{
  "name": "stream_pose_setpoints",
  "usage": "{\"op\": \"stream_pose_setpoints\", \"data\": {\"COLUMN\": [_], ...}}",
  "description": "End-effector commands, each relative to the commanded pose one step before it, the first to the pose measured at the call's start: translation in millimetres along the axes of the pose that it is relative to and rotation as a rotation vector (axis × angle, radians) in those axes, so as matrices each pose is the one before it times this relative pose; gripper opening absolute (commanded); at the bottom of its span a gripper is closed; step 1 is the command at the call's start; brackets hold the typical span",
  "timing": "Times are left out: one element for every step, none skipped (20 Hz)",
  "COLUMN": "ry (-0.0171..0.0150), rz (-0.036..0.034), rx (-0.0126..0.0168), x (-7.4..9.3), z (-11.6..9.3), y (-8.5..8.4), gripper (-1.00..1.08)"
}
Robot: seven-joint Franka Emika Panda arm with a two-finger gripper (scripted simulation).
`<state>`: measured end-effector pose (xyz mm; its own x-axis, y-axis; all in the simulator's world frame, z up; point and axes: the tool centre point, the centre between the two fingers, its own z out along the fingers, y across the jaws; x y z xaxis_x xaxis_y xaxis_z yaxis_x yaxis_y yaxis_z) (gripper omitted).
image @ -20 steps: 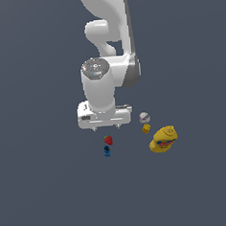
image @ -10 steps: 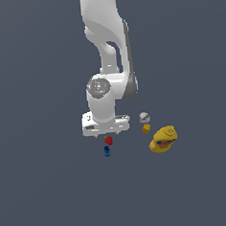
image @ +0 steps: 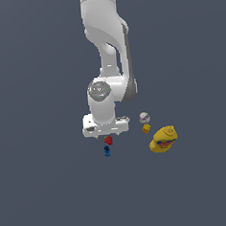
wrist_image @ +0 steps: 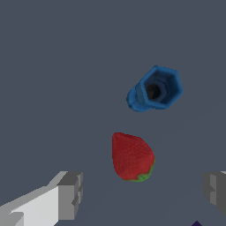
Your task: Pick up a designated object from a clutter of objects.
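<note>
The red strawberry-like lump (image: 108,140) lies on the grey floor, just below my gripper (image: 107,133) in the exterior view. In the wrist view the strawberry (wrist_image: 131,156) lies between and slightly ahead of my two grey fingertips (wrist_image: 68,196), and touches neither. The gripper (wrist_image: 141,192) is open and empty. The blue cylinder (image: 107,151) lies just beyond the strawberry, and in the wrist view it (wrist_image: 154,90) shows its hollow end. Only a corner of the purple cube (wrist_image: 196,224) shows.
To the exterior view's right lie a white ball (image: 144,117), a small yellow cube (image: 146,128) and a larger yellow bottle-like object (image: 163,139). The white arm (image: 105,48) rises above the gripper.
The arm has lowered, bringing the gripper down closer over the strawberry. The objects have not moved.
</note>
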<state>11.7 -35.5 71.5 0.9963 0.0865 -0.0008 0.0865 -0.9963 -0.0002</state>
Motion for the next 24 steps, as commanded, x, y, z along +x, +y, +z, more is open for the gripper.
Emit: {"op": "stream_pose_setpoints", "data": {"ry": [-0.00064, 0.00000, 0.00000, 0.00061, 0.00000, 0.00000, 0.00000, 0.00060, 0.00000, 0.00000, 0.00000, 0.00000, 0.00000, 0.00000, 0.00000, 0.00000, 0.00000, 0.00000, 0.00000, 0.00000, 0.00000, 0.00000, 0.00000, 0.00000], "rz": [-0.00002, 0.00000, 0.00000, -0.00031, 0.00000, 0.00000, 0.00000, -0.00032, 0.00000, 0.00000, 0.00000, 0.00000, 0.00000, 0.00000, 0.00000, 0.00000, 0.00000, 0.00000, 0.00000, 0.00000, 0.00000, 0.00000, 0.00000, 0.00000], "rx": [0.00007, 0.00000, 0.00000, -0.00009, 0.00000, 0.00000, 0.00000, -0.00010, 0.00000, 0.00000, 0.00000, 0.00000, 0.00000, 0.00000, 0.00000, 0.00000, 0.00000, 0.00000, 0.00000, 0.00000, 0.00000, 0.00000, 0.00000, 0.00000], "x": [-0.37, -0.11, -0.13, -0.16, -0.16, -0.15, -0.09, -0.02, 0.05, 0.11, 0.16, 0.18, 0.17, 0.12, 0.04, 0.00, 0.00, 0.00, 0.00, 0.00, 0.00, 0.00, 0.00, 0.00], "z": [5.28, 3.36, 3.94, 4.17, 5.07, 5.41, 4.90, 3.92, 3.62, 2.99, 2.39, 1.81, 1.26, 0.74, 0.24, 0.00, 0.00, 0.00, 0.00, 0.00, 0.00, 0.00, 0.00, 0.00], "y": [-0.01, 0.01, 0.02, -0.16, 0.02, 0.03, 0.03, -0.14, 0.04, 0.05, 0.05, 0.05, 0.04, 0.03, 0.01, 0.00, 0.00, 0.00, 0.00, 0.00, 0.00, 0.00, 0.00, 0.00], "gripper": [1.00, 1.00, 1.00, 1.00, 1.00, 1.00, 1.00, 1.00, 1.00, 1.00, 1.00, 1.00, 1.00, 1.00, 1.00, -1.00, -1.00, -1.00, -1.00, -1.00, -1.00, -1.00, -1.00, -1.00]}}
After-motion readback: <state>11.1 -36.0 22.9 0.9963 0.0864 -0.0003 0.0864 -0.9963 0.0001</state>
